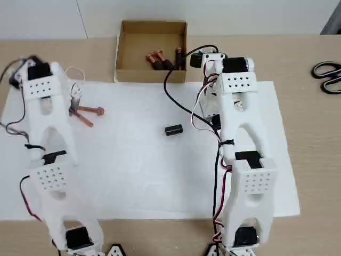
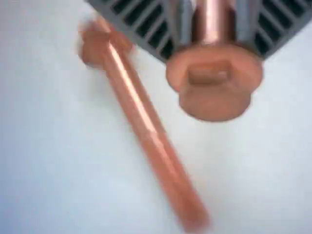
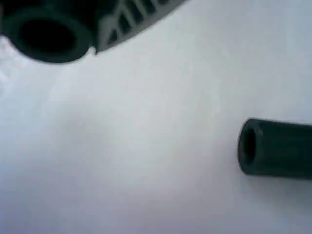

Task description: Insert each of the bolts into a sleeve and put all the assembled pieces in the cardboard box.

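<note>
Several assembled pieces (image 1: 164, 58) already down in the cardboard box (image 1: 123, 53) at the far edge of the bench (image 1: 303, 117); too bunched together for an exact count. Two bolts and two sleeves not yet joined, all out on the white sheet (image 1: 133, 176).

Left jaws clamped on the shank of the held bolt (image 2: 214, 80), flanged head toward the wrist camera, just above the sheet at the left arm's (image 1: 45, 106) side. Just beside it, flat on the sheet and touched by nothing, the loose bolt (image 2: 144, 129).

Right jaws apparently closed on the held sleeve (image 3: 46, 35), bore open toward the camera; judged a grip from the ribbed finger pressed against it, with the other finger hidden. Near it but apart, the loose sleeve (image 3: 275, 148), on its side around the middle of the sheet, well away from both bolts.

Judged well past halfway: two pairings left, then two drops into the box. Next, presumably, bringing held bolt and held sleeve together between the arms, shank lined up with bore. After that, the same for the loose pair.
</note>
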Robot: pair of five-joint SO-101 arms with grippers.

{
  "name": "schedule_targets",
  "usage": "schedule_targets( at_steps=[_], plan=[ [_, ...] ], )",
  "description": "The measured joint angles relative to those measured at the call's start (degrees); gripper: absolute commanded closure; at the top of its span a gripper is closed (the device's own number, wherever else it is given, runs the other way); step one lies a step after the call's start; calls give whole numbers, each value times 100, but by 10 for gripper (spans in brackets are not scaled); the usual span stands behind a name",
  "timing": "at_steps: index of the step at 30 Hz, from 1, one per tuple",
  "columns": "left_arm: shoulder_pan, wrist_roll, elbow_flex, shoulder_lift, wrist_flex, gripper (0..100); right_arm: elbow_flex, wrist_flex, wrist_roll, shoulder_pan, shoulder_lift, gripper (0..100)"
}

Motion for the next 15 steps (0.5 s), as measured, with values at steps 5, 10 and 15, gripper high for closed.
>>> schedule_targets(
  at_steps=[5, 10, 15],
  plan=[
    [211, -431, -554, -44, 149, 994, 0, 0, 0, 0, 0, 942],
    [431, -492, -563, -809, 158, 994, 9, 0, 0, 0, -88, 942],
    [712, -695, -563, -2013, 167, 994, 9, 18, 0, 0, -1002, 943]
  ],
)
